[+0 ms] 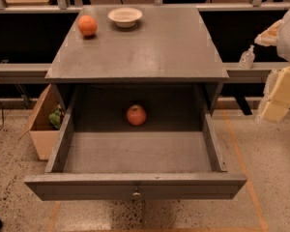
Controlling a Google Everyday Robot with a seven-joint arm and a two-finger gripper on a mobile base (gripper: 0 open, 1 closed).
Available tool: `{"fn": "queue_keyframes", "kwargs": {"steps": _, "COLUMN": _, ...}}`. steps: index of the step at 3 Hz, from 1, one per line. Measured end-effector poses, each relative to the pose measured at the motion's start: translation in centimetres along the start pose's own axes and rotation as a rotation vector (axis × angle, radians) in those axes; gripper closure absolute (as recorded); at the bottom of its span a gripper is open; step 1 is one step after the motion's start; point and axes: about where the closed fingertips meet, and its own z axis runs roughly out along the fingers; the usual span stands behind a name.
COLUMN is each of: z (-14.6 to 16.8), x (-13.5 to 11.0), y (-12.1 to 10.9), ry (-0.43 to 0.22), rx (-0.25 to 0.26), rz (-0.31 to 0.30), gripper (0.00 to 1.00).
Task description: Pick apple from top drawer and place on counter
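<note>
- Resting on the floor of the wide, shallow grey wooden top drawer [135,185], the round red apple [136,115] sits far back, near the middle of the rear wall, touching nothing else.
- The drawer stands pulled out toward the camera, with a small metal knob [135,194] at the centre of its flat front panel.
- Above it, the flat grey wooden worktop [145,47] carries a uniformly orange round fruit [87,25] near its far left corner and a shallow cream bowl [125,16] near it, the two apart.
- The robot's pale cream hand [279,93] hangs at the right edge of view, beside the worktop and well apart from the apple. It is open.
- A brown cardboard box [41,129] stands on the floor left of the drawer, and a small clear bottle [247,58] stands on the ledge to the right.
</note>
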Motion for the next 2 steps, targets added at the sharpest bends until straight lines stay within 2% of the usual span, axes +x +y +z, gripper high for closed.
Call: {"fn": "queue_keyframes", "kwargs": {"steps": 2, "z": 0.34, "x": 0.03, "y": 0.6, "ry": 0.011, "rx": -0.003, "rz": 0.034, "gripper": 0.0}}
